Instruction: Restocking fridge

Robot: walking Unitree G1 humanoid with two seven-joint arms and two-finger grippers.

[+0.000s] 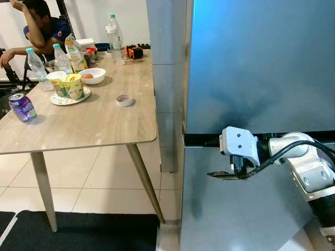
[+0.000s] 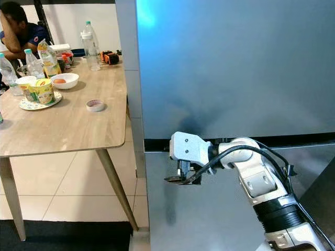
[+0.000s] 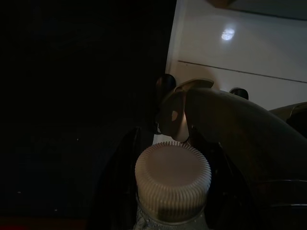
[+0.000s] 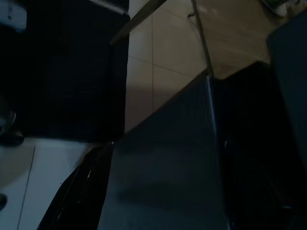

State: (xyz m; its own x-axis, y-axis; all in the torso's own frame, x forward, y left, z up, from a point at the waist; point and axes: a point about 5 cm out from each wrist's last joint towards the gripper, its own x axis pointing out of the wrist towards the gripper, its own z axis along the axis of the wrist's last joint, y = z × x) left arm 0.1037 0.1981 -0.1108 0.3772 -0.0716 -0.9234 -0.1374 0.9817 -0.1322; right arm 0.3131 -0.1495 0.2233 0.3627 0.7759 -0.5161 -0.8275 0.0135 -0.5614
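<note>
The grey fridge [image 1: 251,68] stands shut before me, with a dark seam [image 1: 201,140] between its upper and lower doors. My right gripper [image 1: 224,175] is held against the lower door [image 1: 235,214] just under that seam, near the door's left edge, pointing left. In the dim left wrist view, a bottle with a ridged white cap [image 3: 172,177] sits between the two black fingers [image 3: 120,182], and my left gripper [image 3: 169,138] is shut on it.
To the left stands a wooden table [image 1: 104,123] with water bottles [image 1: 116,39], a purple can [image 1: 22,107], cups on a plate [image 1: 70,86] and a bowl [image 1: 92,76]. A person [image 1: 39,29] sits at its far end. A black mat [image 1: 84,230] lies on the tiled floor.
</note>
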